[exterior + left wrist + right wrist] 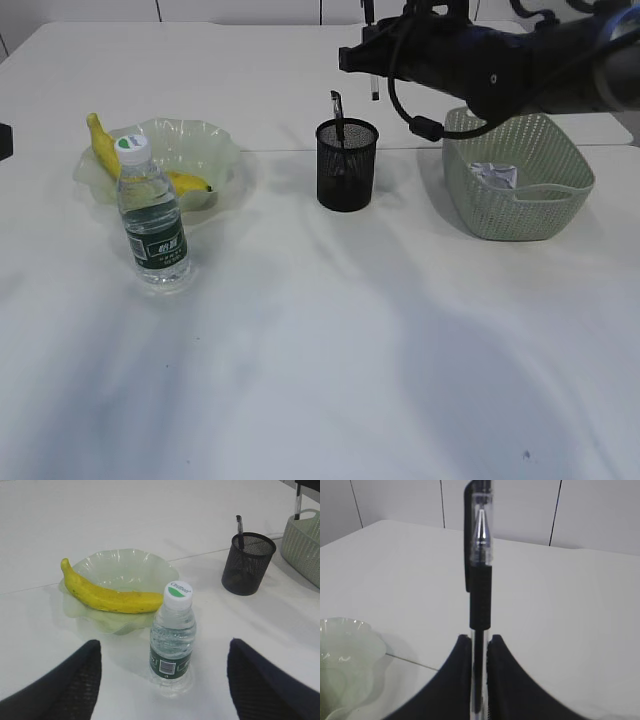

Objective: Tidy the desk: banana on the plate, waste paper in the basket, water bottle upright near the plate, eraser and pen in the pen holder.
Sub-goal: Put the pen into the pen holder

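Above the black mesh pen holder the right gripper is clamped on a capped gel pen — released off-centre, it could strike the rim or the pen already inside and tip out. The left gripper's jaws stand apart, empty, near the upright water bottle.

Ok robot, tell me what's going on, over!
Right pincer shut on pen, high above pen holder. Left pincer open, empty. One pen already in holder. Nothing blocking.
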Controlling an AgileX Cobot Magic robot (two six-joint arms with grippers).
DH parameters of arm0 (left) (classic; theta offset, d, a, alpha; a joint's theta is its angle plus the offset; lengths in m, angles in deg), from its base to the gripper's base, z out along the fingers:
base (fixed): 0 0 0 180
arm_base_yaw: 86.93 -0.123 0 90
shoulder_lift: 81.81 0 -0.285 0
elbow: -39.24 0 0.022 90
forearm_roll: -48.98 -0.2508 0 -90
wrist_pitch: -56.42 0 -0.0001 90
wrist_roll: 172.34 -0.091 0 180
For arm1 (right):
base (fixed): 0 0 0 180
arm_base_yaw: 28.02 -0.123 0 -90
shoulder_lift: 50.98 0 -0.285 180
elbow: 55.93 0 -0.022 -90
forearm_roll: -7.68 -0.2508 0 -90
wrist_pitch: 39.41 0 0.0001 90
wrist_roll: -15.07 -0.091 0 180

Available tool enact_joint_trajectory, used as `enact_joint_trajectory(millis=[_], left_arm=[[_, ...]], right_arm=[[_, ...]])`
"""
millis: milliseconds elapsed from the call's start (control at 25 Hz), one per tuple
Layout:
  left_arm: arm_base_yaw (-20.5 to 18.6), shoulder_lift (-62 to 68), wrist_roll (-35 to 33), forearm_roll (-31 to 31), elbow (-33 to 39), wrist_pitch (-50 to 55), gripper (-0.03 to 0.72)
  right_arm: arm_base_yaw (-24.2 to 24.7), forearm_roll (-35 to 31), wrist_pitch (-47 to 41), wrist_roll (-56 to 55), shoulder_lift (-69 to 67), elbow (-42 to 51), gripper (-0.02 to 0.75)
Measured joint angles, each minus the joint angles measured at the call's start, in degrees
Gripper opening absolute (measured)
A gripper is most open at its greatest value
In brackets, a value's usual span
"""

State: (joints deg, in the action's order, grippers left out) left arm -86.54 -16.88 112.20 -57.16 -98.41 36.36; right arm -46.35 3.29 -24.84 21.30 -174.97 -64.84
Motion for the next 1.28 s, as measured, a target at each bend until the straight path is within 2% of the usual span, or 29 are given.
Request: enact_joint_trajectory(millis=[280,680,840,1080,1280], left_arm=[[0.0,0.0,0.0,0.0,0.0,0.0,0.551],[0.0,0.0,0.0,0.0,0.0,0.0,0.551],[0.0,0.0,0.0,0.0,0.0,0.0,0.551],[0.0,0.0,0.0,0.0,0.0,0.0,0.551],[0.0,0.0,0.0,0.0,0.0,0.0,0.551]], right_arm=[[0.0,1.11,8.81,-1.9,-4.75,-0.13,0.036],[0.31,4.39,10.47,-5.79,-10.8,-5.4,0.036],[1.52,10.68,10.47,-8.45,-11.6,-5.4,0.036],[4.82,23.5,11.02,-22.3,-12.25,-5.4,0.036],[5.52,28.23,13.58,-27.39,-14.31,-5.4,0.036]])
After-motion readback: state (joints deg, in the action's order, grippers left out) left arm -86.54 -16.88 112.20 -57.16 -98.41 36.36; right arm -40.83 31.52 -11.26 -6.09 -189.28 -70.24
